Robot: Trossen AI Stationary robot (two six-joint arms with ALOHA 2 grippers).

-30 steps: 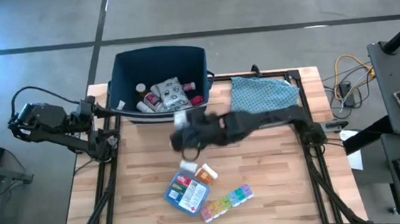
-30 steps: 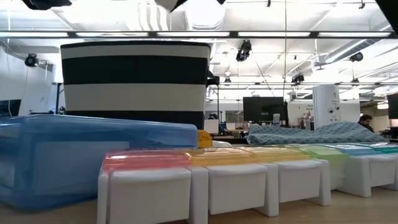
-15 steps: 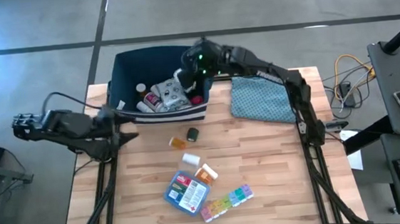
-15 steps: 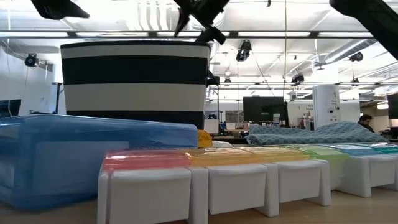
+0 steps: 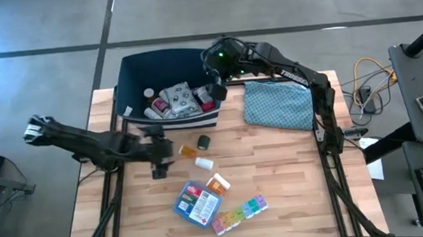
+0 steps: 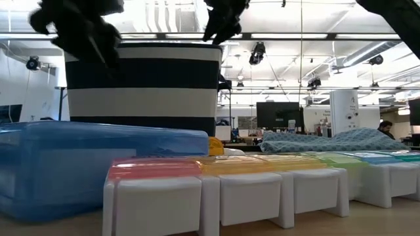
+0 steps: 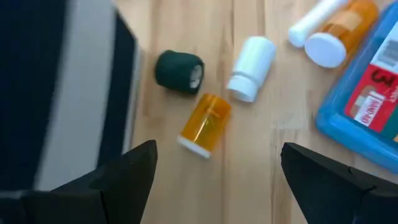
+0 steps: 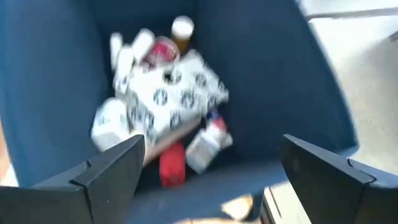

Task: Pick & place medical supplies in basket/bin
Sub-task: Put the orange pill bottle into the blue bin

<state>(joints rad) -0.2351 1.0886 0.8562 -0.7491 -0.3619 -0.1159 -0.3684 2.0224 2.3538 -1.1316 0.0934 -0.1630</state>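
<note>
The navy bin [image 5: 128, 73] stands at the table's far edge and holds a white wipes packet [image 8: 168, 93], bottles and a red item [image 8: 173, 163]. My right gripper [image 8: 211, 146] hangs open over the bin's right part [image 5: 215, 74]. My left gripper [image 7: 217, 162] is open above the table near the bin's front wall [image 5: 159, 154]. Just right of it lie an orange pill bottle [image 7: 205, 122], a dark bandage roll [image 7: 179, 71] and a white bottle [image 7: 252, 59]. Nearer lie an orange bottle with a white cap [image 5: 217, 184], the blue first-aid pouch [image 5: 197, 204] and the rainbow pill organizer [image 5: 239, 213].
A teal patterned cloth pouch [image 5: 278, 104] lies right of the bin at the far right. The low view looks past the blue pouch [image 6: 98, 164] and the organizer [image 6: 262, 183] to the striped bin wall [image 6: 144, 85]. Bare wood shows along the near left and right of the table.
My right gripper has swung from above the table's middle up and toward the far edge, and now hangs over the bin. My left arm has reached from the table's left edge toward the middle, stopping beside the orange bottle in front of the bin.
</note>
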